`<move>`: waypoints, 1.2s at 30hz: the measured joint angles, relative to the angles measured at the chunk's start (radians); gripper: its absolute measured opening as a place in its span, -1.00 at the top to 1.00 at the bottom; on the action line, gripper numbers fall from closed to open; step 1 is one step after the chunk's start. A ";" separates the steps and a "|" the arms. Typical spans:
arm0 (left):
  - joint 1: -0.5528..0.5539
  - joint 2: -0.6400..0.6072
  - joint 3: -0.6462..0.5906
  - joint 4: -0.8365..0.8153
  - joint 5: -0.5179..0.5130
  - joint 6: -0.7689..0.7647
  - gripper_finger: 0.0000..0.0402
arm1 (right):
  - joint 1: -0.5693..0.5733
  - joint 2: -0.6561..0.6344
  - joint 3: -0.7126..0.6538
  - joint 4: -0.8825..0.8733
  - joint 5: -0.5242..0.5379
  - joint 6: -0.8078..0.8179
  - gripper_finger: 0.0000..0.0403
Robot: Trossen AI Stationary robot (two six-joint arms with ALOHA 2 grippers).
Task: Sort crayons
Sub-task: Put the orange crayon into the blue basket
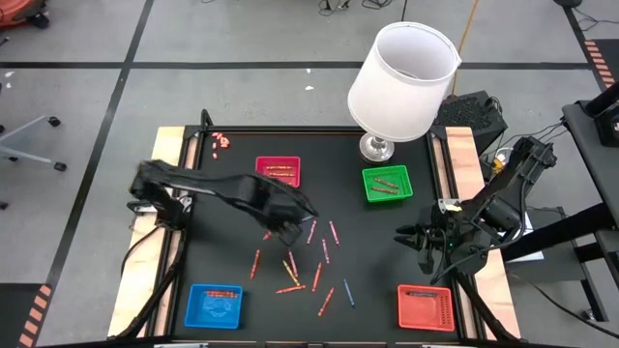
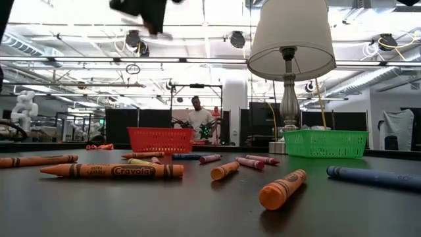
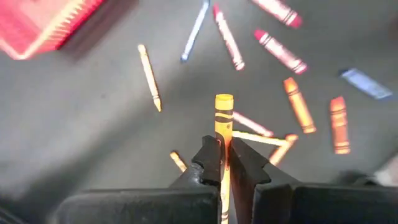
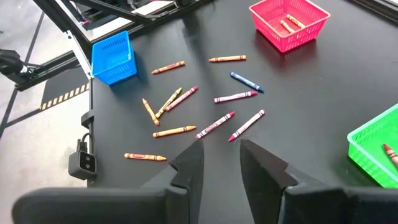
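Several crayons (image 1: 302, 263), mostly red, orange and pink, lie scattered flat on the black table's middle; they also show in the right wrist view (image 4: 186, 112) and the low view (image 2: 112, 171). My left gripper (image 1: 288, 232) hangs above them, shut on an orange crayon (image 3: 223, 118). It shows at the top of the low view (image 2: 148, 12). My right gripper (image 1: 406, 235) is open and empty, to the right of the scatter, and shows in its own wrist view (image 4: 221, 163). My left gripper pinches the orange crayon's shaft (image 3: 223, 138) between its two fingers (image 3: 208, 160). The crayon lies along the fingers, and its flat end (image 3: 224, 99) sticks out past their tips. It is lifted clear of the table, above the loose crayons.
A pink-red tray (image 1: 279, 171) and a green tray (image 1: 387, 184) stand at the far side, a blue tray (image 1: 214, 304) near left, a red tray (image 1: 426, 306) near right, each with crayons inside. A white-shaded lamp (image 1: 401, 77) stands far right. A person stands in the room behind (image 2: 199, 118).
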 joint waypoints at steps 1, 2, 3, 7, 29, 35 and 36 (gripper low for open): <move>0.002 -0.030 0.016 -0.004 -0.014 -0.018 0.97 | 0.000 0.000 0.000 0.001 0.000 0.000 0.56; 0.002 -0.063 0.027 -0.002 -0.032 -0.033 0.97 | 0.000 0.000 0.000 0.001 0.000 0.000 0.56; 0.002 -0.097 0.035 0.000 -0.053 -0.052 0.97 | 0.000 0.000 0.000 0.001 -0.001 -0.001 0.56; 0.001 -0.231 0.051 0.005 -0.128 -0.133 0.97 | 0.000 0.000 0.000 0.004 0.000 -0.016 0.56; -0.004 -0.591 0.051 0.277 -0.314 0.085 0.97 | 0.000 0.000 0.000 0.073 0.056 -0.023 0.56; -0.004 -0.596 0.051 0.359 -0.325 0.249 0.97 | 0.000 0.000 0.000 0.108 0.058 -0.023 0.56; -0.004 -0.595 0.051 0.366 -0.326 0.272 0.97 | 0.000 0.000 0.000 0.108 0.057 -0.023 0.56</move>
